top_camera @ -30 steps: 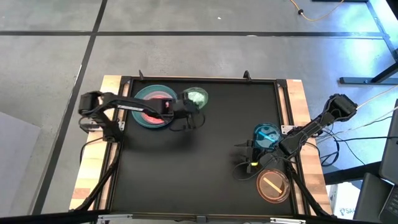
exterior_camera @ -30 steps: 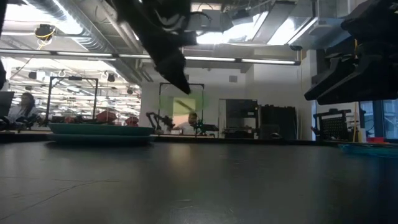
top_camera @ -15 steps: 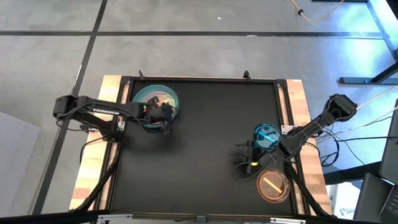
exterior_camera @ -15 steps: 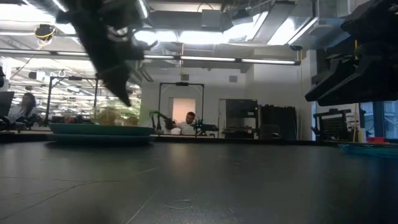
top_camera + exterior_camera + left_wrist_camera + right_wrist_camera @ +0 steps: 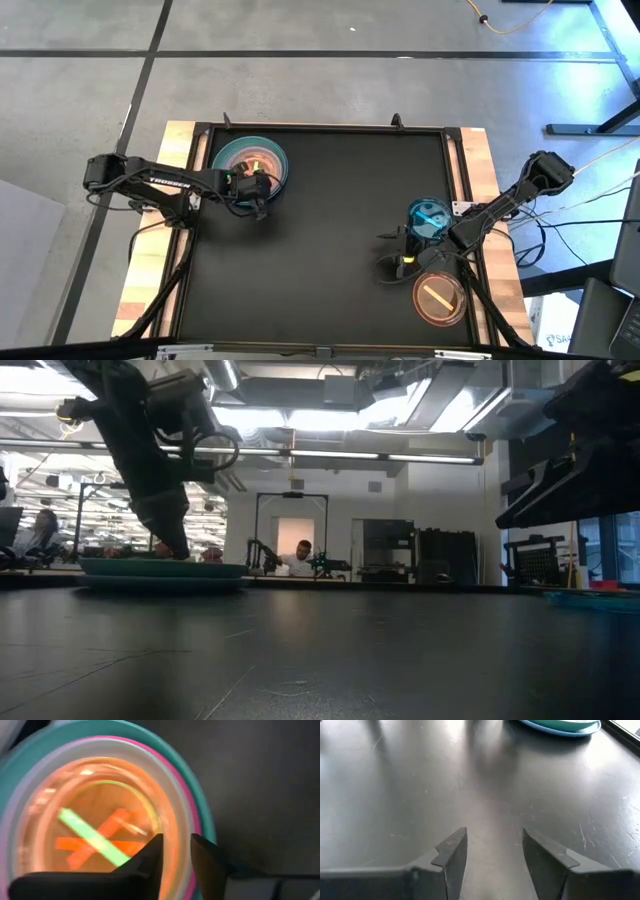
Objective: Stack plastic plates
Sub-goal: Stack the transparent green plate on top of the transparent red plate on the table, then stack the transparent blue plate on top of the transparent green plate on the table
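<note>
Black surface carries three plate groups: one stack at its far left, one blue plate and one orange plate near right. Left tool, fingers slightly apart, hovers over the stack; right tool is spread between the two single plates.

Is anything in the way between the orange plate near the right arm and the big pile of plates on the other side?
Nothing visible blocks it. Between the orange plate and the stack lies only bare black table. The small blue plate sits off to the side, by the right gripper. The left gripper hovers over the stack.
</note>
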Available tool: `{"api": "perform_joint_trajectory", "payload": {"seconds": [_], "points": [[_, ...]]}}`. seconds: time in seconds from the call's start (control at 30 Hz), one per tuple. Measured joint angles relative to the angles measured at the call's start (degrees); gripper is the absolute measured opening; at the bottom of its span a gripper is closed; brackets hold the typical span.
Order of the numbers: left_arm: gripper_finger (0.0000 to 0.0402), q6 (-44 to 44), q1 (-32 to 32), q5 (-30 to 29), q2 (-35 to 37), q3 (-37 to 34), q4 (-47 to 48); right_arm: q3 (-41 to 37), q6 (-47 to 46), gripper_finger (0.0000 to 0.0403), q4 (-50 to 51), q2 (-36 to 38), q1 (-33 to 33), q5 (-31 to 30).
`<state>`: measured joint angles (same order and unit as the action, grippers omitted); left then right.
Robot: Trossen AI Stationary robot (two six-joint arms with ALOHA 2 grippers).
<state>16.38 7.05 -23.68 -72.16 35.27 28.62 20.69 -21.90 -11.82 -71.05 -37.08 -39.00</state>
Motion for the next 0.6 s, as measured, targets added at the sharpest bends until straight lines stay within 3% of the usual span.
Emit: {"api": "perform_joint_trajectory", "payload": {"seconds": [0.13,0.3,0.43,0.6], "points": [[0.0121,0.00,-1.86,4.87,0.00,0.01,-1.74,3.54,-0.38,0.0184,5.87,0.00,-0.01,0.02],[0.0127,-1.94,-7.89,10.32,-0.03,-1.28,-12.45,12.39,-3.45,0.0184,23.91,0.02,-0.02,-0.38],[0.0127,-3.48,-13.18,11.08,-0.11,-1.55,-20.86,17.71,-9.92,0.0184,36.06,0.02,-0.01,-0.02],[0.0127,-9.21,-18.85,11.45,-1.64,-1.55,-33.10,18.97,-16.08,0.0184,41.79,0.04,-0.02,3.94]]}}
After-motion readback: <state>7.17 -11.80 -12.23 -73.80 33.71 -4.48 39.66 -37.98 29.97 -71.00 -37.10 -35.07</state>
